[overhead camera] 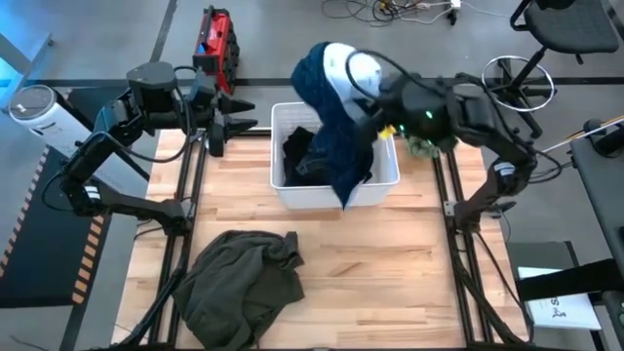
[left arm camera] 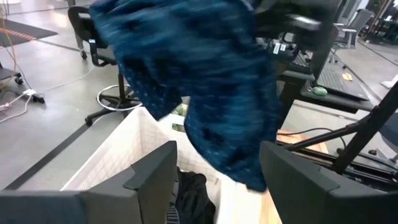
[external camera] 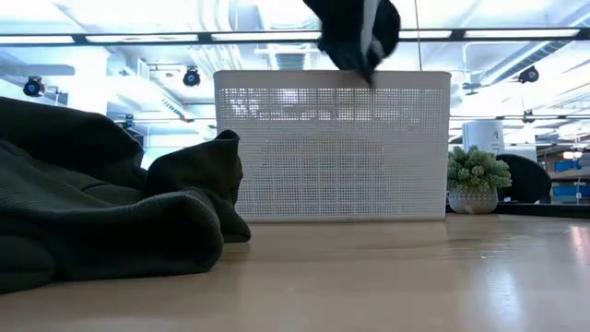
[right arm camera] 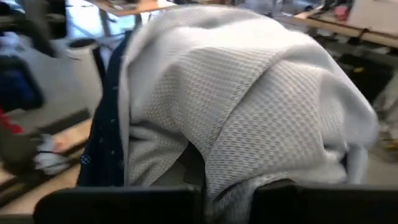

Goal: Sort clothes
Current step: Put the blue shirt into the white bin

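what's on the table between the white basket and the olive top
Nothing: in the high view, bare wood separates the white basket from the olive-grey top. The low view cannot settle it.

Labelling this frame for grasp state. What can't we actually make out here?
- Right pincer's fingertips: high view, buried in the navy garment; right wrist view filled by its pale lining.
- Basket contents: black clothes partly covered by the hanging garment; low view shows only the lattice wall.
- Garment's pattern: smeared by motion in the left wrist view.
- Olive top: cut off by the left edge in the low view.
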